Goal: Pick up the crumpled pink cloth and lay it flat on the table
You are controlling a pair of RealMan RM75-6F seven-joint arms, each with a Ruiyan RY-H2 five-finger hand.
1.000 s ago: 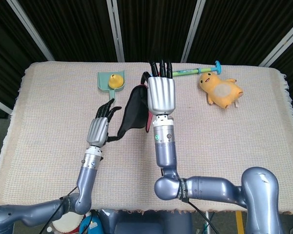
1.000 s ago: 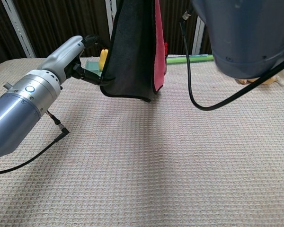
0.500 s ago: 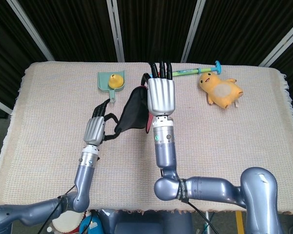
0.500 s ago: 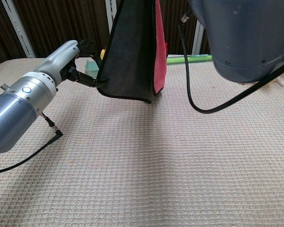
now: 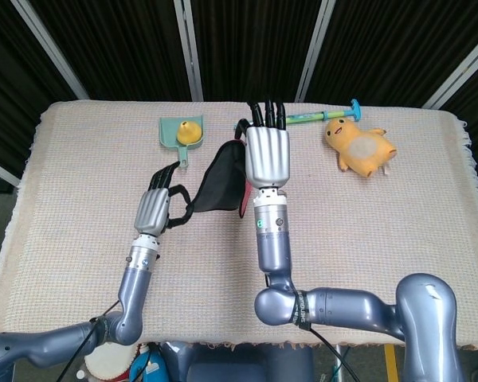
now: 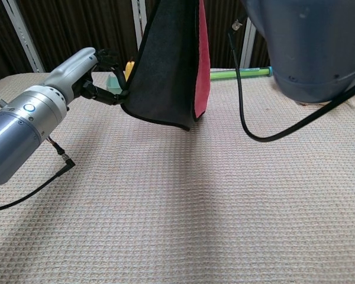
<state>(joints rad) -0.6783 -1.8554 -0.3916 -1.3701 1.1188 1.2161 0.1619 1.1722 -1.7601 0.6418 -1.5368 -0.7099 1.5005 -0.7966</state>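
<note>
Pink cloth [image 5: 219, 179] hangs from right hand [image 5: 268, 155]; left hand [image 5: 154, 208] pinches its edge.

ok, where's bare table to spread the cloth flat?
Bare patches: the near half of the woven beige table mat in front of both hands, and its left side beyond the left hand. Crowded along the far edge: teal dustpan with yellow pear, green stick toy, yellow plush toy. The black-and-pink cloth hangs from the right hand.
</note>
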